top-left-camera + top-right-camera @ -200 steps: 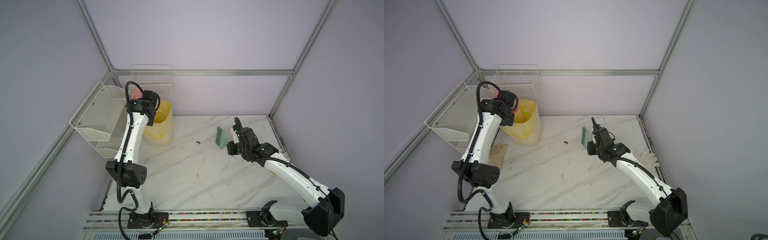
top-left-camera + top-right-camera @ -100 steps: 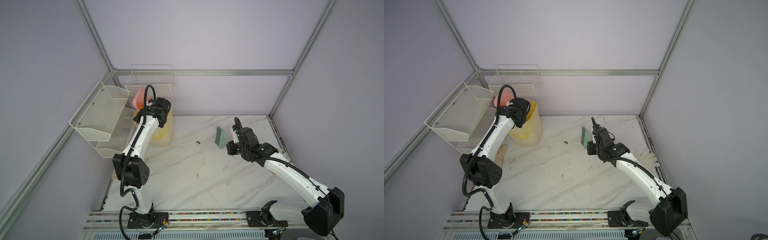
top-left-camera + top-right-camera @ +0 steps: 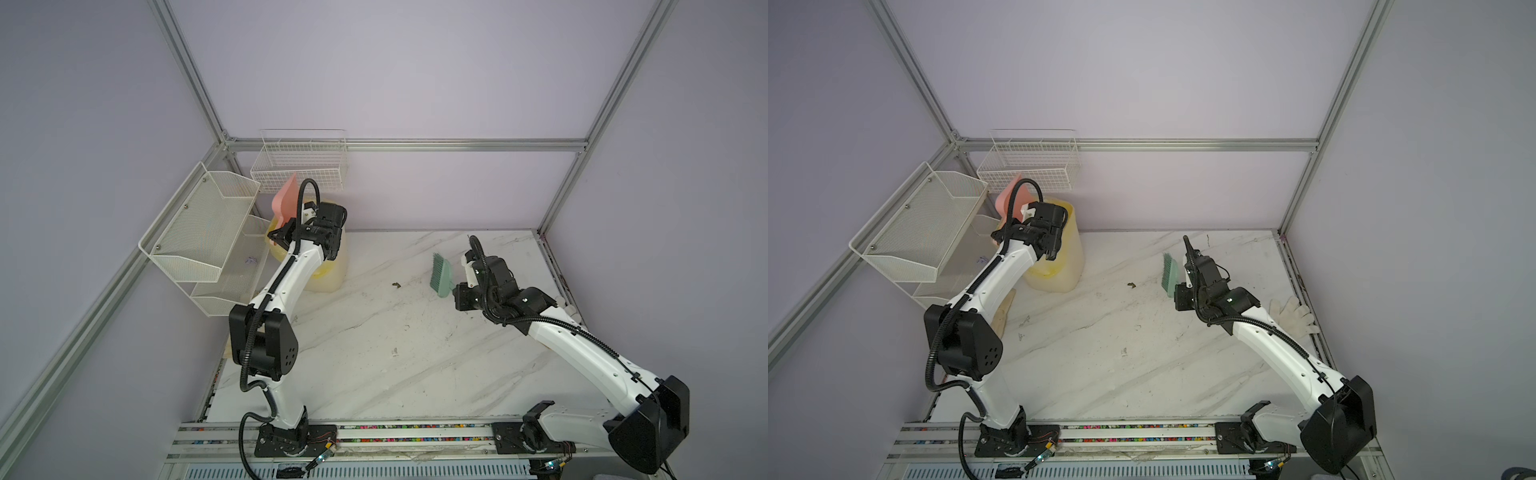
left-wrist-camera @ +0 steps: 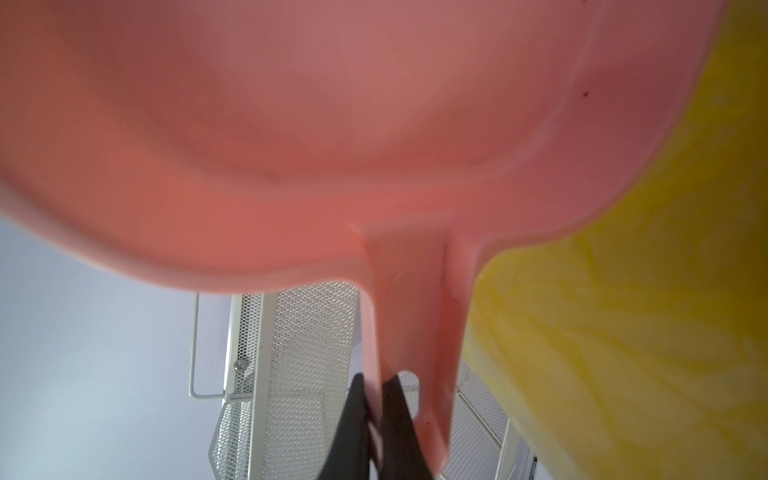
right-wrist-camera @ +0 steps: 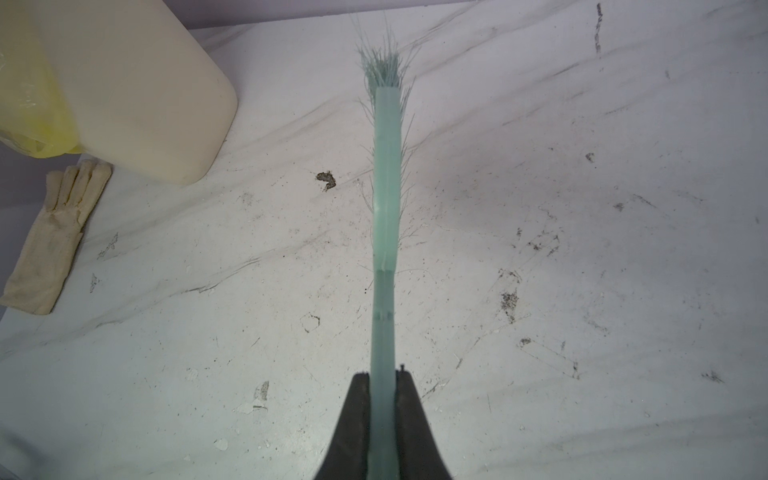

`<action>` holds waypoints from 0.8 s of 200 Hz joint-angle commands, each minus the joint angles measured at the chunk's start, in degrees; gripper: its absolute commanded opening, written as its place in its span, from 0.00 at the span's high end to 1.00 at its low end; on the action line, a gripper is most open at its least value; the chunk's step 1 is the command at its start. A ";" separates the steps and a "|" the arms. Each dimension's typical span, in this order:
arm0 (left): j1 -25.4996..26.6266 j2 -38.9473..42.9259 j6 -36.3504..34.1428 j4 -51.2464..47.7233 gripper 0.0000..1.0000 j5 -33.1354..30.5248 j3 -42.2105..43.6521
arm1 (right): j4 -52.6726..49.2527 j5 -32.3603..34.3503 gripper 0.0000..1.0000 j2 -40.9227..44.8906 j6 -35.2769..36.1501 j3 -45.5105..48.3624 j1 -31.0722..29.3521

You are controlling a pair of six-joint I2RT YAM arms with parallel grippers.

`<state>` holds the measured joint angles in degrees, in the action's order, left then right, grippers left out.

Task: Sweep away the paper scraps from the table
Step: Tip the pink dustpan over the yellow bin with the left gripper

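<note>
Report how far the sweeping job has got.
Done, it seems: no orange or lilac paper scraps show on the table; only a small dark speck lies there. In hand: the left gripper holds the pink dustpan raised at the yellow-lined bin; the right gripper holds the green brush. Left: probably finishing the emptying and that speck.

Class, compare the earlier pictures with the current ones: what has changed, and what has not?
The left gripper, shut on the pink dustpan by its handle, turned in place at the yellow-lined bin, tipping it steeply up. Nothing was grasped or released. The right gripper, its green brush and the table stayed as they were.
</note>
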<state>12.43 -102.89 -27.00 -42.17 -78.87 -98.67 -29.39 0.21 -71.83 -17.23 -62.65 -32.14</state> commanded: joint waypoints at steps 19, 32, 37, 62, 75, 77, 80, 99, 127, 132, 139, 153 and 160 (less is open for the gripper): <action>1.40 10.05 -41.69 59.28 1.00 0.64 19.56 | 2.01 0.41 1.00 1.37 0.36 0.52 0.32; 1.95 10.34 -54.75 77.54 1.00 3.14 24.73 | 2.22 0.58 1.00 1.39 0.28 0.59 0.32; 1.99 9.90 -56.11 79.40 1.00 3.09 25.04 | 2.29 0.58 1.00 1.40 0.27 0.51 0.32; 2.25 8.49 -46.70 66.67 1.00 1.00 22.16 | 2.58 0.20 1.00 0.80 0.27 0.34 0.32; 2.28 7.98 -47.23 66.64 1.00 1.00 22.21 | 2.50 -0.11 1.00 0.82 0.10 0.21 0.32; 2.26 7.97 -47.52 66.75 1.00 1.00 22.21 | 2.49 -0.12 1.00 0.88 0.05 0.20 0.32; 2.25 7.70 -48.05 66.98 1.00 0.96 22.15 | 2.45 -0.12 1.00 0.99 0.06 0.17 0.30; 2.41 6.92 -51.56 69.77 1.00 1.25 22.55 | 2.23 0.45 1.00 1.48 -0.07 0.37 0.32; 2.67 6.76 -55.04 73.26 1.00 2.85 24.94 | 2.27 0.68 1.00 1.54 -0.08 0.42 0.32; 2.69 6.75 -55.01 73.31 1.00 2.68 24.93 | 2.31 0.62 1.00 1.47 -0.07 0.35 0.32; 2.78 6.79 -55.00 73.38 1.00 2.59 25.02 | 2.40 0.51 1.00 1.36 0.05 0.36 0.32; 2.78 6.78 -55.00 73.71 1.00 2.54 25.02 | 2.32 0.41 1.00 1.06 0.10 0.27 0.32; 2.78 6.90 -54.63 73.96 1.00 2.67 25.00 | 2.23 0.39 1.00 1.02 0.11 0.18 0.32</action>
<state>13.78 -95.83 -80.95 25.50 -81.91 -75.13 -28.86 0.21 -71.79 -17.26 -62.33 -32.14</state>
